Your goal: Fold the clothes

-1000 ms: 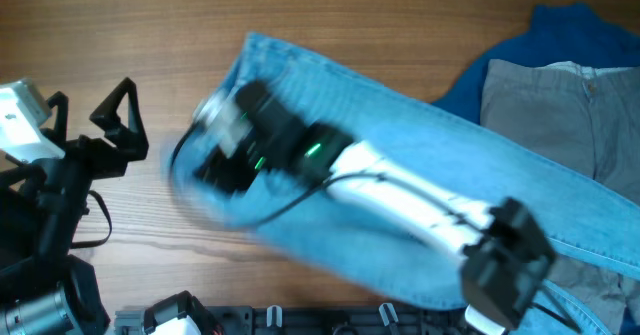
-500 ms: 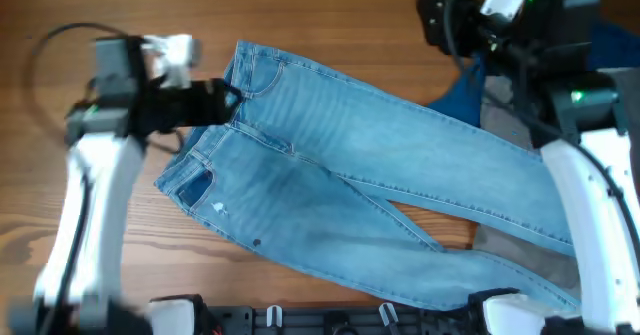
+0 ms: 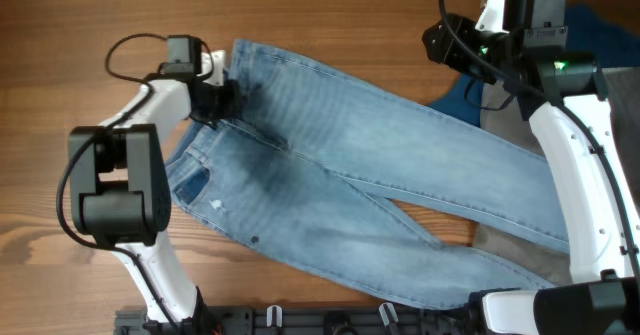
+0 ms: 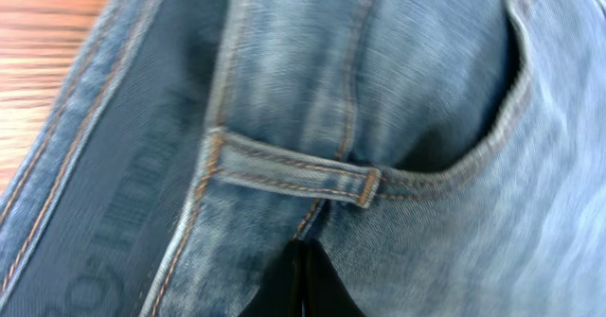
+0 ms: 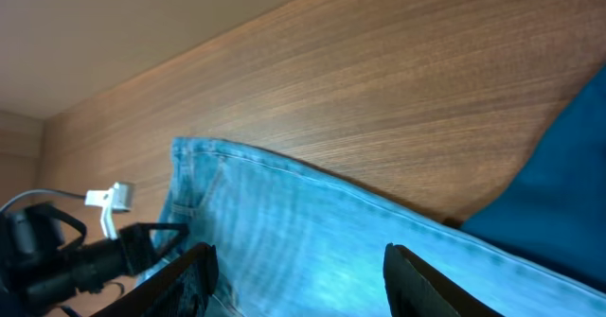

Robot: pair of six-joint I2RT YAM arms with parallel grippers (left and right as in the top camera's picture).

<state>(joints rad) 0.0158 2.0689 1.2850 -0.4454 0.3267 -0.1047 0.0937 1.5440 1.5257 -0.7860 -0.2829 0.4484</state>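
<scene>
Both hems of the jeans (image 3: 340, 165) hide behind the right arm (image 3: 585, 175).

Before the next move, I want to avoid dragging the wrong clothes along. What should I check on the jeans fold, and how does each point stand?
1. Left fingers gripping the jeans waistband: ok, shut beside a belt loop.
2. Right fingers free: ok, open, holding nothing.
3. Legs lying together: not ok, splayed, table showing between them.
4. Hems located: cannot tell, hidden past the right arm.
5. Jeans clear of other clothes: not ok, they overlap the grey trousers and meet the blue shirt.
</scene>
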